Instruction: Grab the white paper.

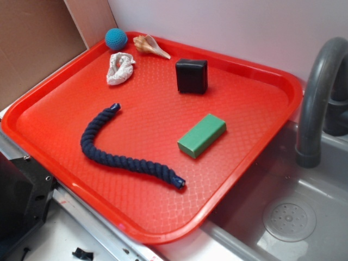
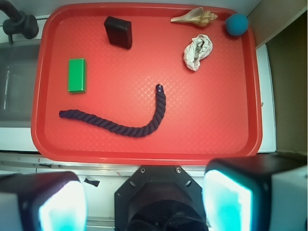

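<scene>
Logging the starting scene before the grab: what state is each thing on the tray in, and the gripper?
white paper: crumpled, lying free near the teal ball
gripper: open, holding nothing
rope: loosely curved, unknotted
seashell: on its side
black box: standing upright
green block: lying flat

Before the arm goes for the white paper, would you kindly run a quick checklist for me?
1. White paper in view, lying on the red tray: ok.
2. Pincer open and empty: ok.
3. Paper apart from the seashell and the teal ball: ok, though both are near.
4. Rope clear of the paper: ok.
5. Pincer above the paper: not ok; it hangs over the tray's near edge.
</scene>
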